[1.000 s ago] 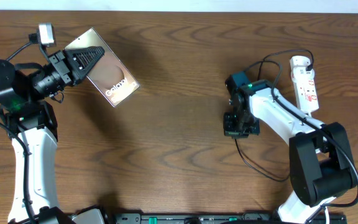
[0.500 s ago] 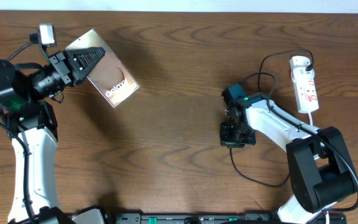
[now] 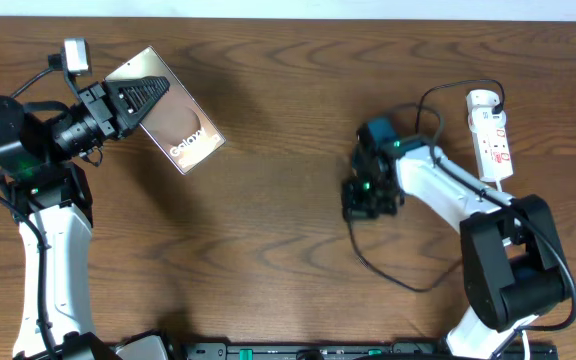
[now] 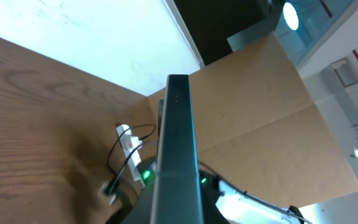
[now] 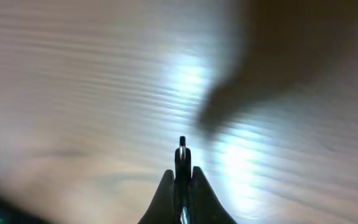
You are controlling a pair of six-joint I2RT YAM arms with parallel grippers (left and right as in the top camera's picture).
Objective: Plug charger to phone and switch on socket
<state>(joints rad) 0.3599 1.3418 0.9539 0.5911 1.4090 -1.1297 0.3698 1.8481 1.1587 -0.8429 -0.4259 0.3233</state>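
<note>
My left gripper [image 3: 148, 95] is shut on the phone [image 3: 178, 130], a bronze-brown slab with white "Galaxy" lettering, held up above the far left of the table. In the left wrist view the phone [image 4: 178, 149] shows edge-on between the fingers. My right gripper [image 3: 360, 198] is shut on the charger's connector tip [image 5: 182, 149], which sticks out past the fingertips [image 5: 180, 180]. The thin black charger cable [image 3: 388, 275] trails in a loop behind the right arm and up to the socket [image 3: 492, 135], a white power strip with red markings at the far right.
The socket's white cord [image 3: 498, 190] runs down toward the right arm's base. A brown cardboard panel [image 4: 266, 112] stands beyond the table in the left wrist view. Bare wood lies between the two arms.
My right gripper has moved left and slightly away from me with the connector tip, dragging the cable loop along. The left arm and phone have not moved.
</note>
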